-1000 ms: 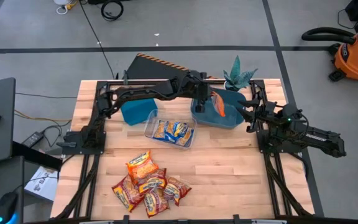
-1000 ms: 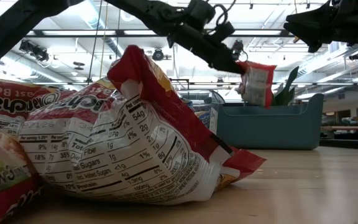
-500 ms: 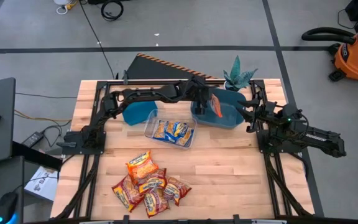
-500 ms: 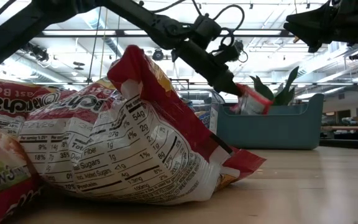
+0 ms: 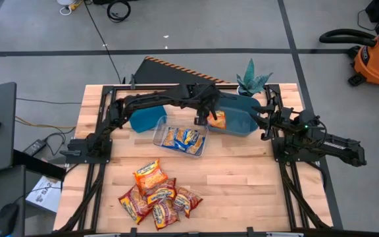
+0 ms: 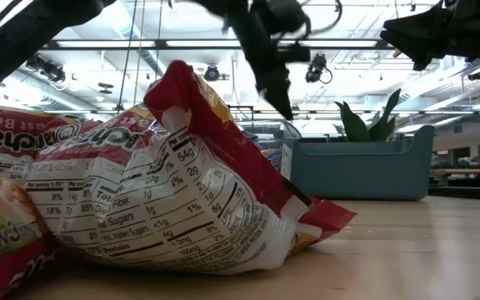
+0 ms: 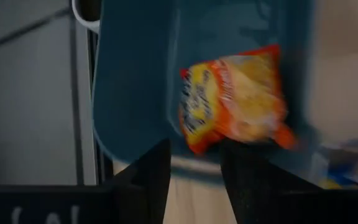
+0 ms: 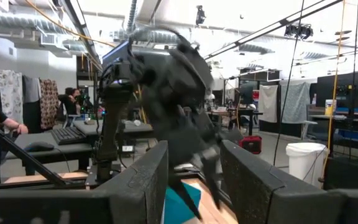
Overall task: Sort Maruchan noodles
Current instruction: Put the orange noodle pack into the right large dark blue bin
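In the low view the nearest red-and-yellow packet (image 6: 182, 192) hides most of the pile and the clear tray, the teal bin's (image 6: 361, 171) wall conceals its contents, and the left wrist's orange packet (image 7: 235, 102) is motion-blurred

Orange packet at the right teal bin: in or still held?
In. The orange packet lies inside the right teal bin; the left tool is open with nothing between its fingers.
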Robot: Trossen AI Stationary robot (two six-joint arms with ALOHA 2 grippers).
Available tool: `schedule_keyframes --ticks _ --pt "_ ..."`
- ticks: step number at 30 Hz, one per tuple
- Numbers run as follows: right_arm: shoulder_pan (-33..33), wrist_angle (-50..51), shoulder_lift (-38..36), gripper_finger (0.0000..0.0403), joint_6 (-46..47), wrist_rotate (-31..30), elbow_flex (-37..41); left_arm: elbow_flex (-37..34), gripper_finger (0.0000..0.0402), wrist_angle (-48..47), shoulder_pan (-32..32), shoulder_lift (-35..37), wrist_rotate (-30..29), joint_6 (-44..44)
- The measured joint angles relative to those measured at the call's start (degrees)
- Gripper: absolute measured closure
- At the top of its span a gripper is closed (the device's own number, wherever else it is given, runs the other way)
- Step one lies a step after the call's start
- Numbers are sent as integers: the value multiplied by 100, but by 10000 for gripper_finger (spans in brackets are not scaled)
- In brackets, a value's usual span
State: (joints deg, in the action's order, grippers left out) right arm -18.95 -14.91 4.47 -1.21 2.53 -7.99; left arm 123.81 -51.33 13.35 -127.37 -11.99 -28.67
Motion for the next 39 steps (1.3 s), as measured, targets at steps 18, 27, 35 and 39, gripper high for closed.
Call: schedule_keyframes --ticks 18,27,35,39 --pt "1 6 1 250 -245 -46 0 87 260 -3733 -2091 774 307 3128" --pt "-1 -3 2 250 -177 -38 0 -1305 260 -3515 -3367 1027 -478 4012" --pt "-1 -5 2 250 -179 2 0 -3097 260 -2930 -4019 2189 -144 5777" --pt "-1 -21 2 250 -184 -1 0 -4085 260 -2269 -4252 2926 -111 6717"
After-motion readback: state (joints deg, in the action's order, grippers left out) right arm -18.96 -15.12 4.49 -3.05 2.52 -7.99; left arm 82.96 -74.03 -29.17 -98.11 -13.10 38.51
